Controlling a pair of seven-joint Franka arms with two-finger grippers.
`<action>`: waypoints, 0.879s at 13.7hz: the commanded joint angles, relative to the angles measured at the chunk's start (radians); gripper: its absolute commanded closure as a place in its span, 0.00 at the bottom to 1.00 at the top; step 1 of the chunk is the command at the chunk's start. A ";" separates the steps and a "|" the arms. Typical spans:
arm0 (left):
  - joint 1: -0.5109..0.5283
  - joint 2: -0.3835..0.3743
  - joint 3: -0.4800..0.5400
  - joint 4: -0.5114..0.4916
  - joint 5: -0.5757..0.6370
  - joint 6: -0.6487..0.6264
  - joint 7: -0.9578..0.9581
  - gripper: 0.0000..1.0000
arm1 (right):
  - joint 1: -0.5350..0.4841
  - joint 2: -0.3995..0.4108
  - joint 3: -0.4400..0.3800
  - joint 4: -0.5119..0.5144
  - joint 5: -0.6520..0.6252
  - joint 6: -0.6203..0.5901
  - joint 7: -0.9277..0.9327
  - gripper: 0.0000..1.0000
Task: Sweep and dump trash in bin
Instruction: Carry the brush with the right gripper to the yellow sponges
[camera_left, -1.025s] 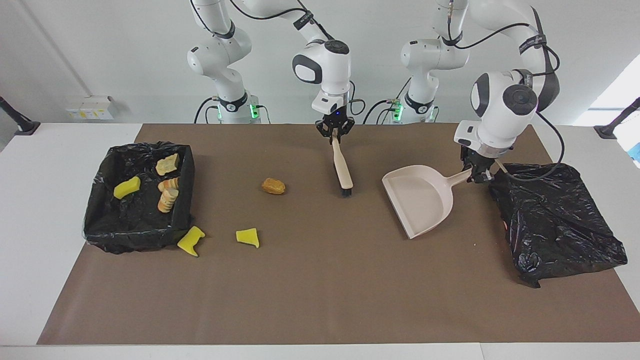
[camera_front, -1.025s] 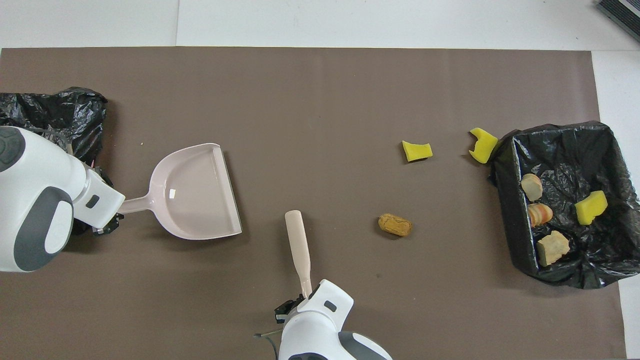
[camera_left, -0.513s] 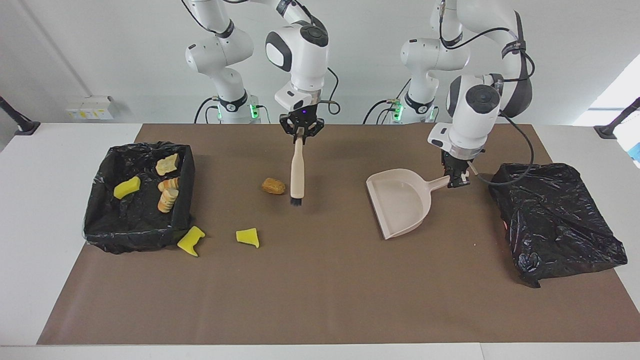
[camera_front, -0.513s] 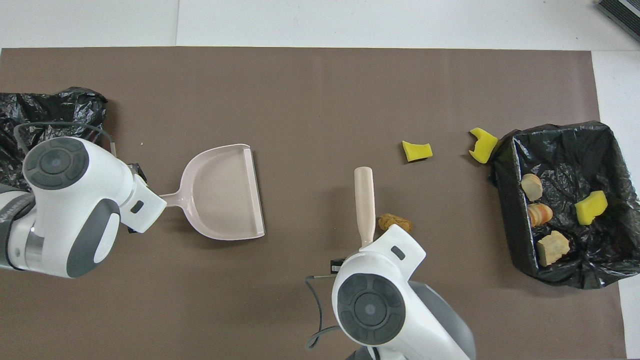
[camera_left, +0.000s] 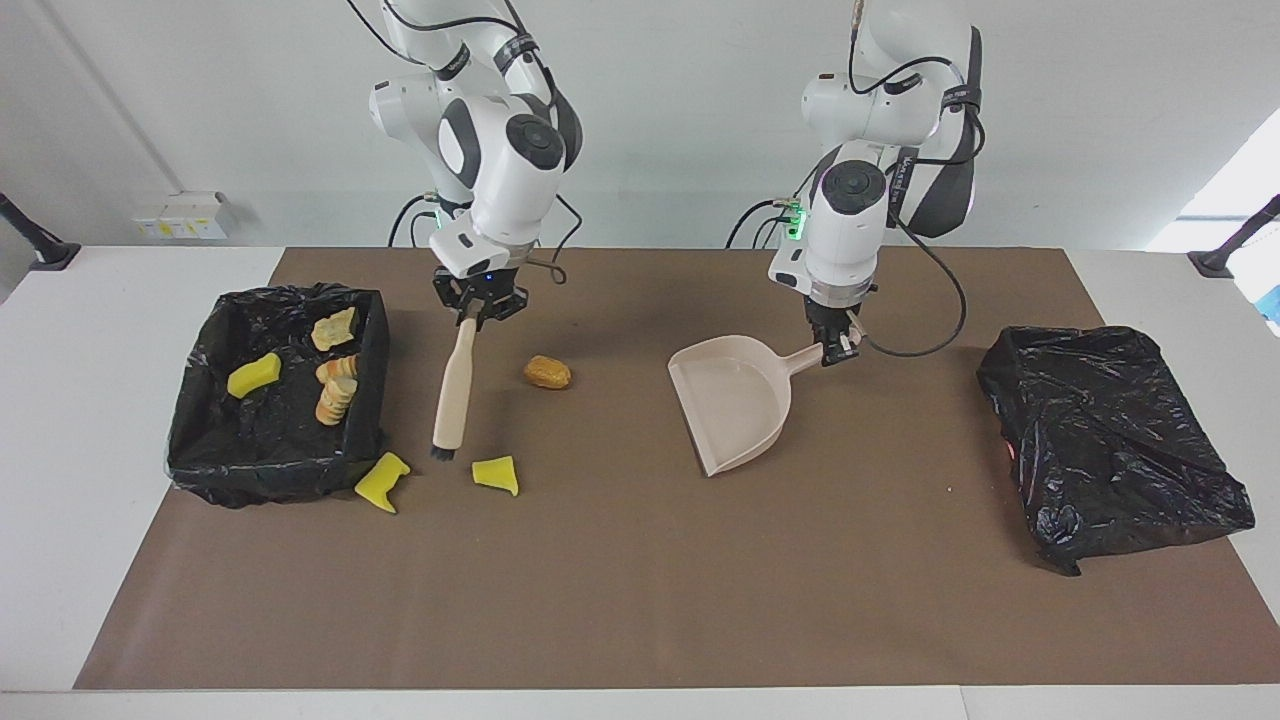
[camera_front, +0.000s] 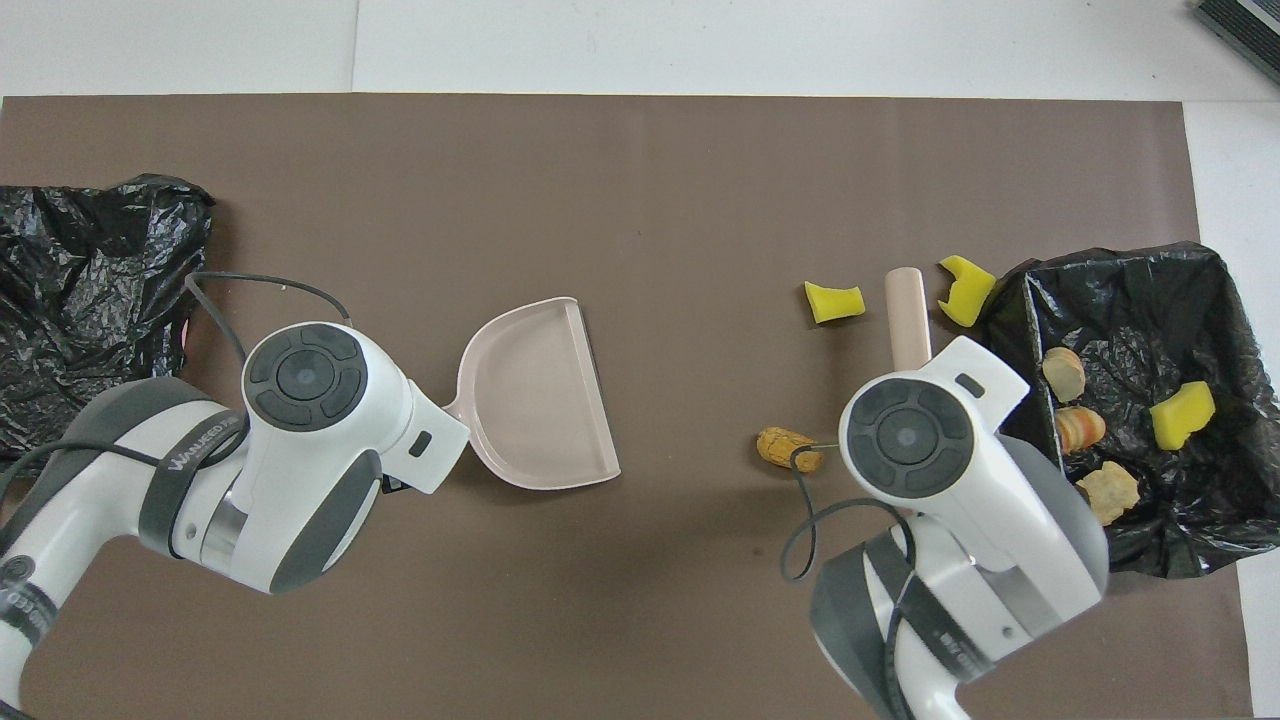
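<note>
The right gripper (camera_left: 480, 305), clamped on a beige wooden-handled brush (camera_left: 453, 385), holds its bristles between two yellow sponge scraps (camera_left: 496, 474) on the mat beside the black-lined bin (camera_left: 200, 440). The left gripper (camera_left: 832, 350) grips the beige plastic dustpan (camera_left: 735, 405). Sweeping is beginning; next, judging by the layout, push scraps toward the pan.

The white table (camera_left: 60, 400) carries a brown mat (camera_left: 640, 600) over most of its top; on the mat a bag-lined bin (camera_left: 200, 470) sits at the right arm's end; a crumpled black bag (camera_left: 1110, 440) lies at the left arm's end; two yellow sponge pieces (camera_left: 496, 474) and a brown lump (camera_left: 547, 372) lie beside the bin.
</note>
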 joint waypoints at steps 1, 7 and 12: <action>-0.014 -0.019 0.017 -0.024 -0.018 0.011 -0.017 1.00 | -0.132 0.049 0.017 -0.007 -0.103 0.104 -0.112 1.00; -0.008 -0.019 0.017 -0.025 -0.018 0.011 -0.023 1.00 | -0.262 0.161 0.018 -0.027 -0.214 0.312 -0.114 1.00; -0.005 -0.030 0.018 -0.050 -0.019 0.012 -0.023 1.00 | -0.155 0.151 0.026 -0.032 0.004 0.223 -0.118 1.00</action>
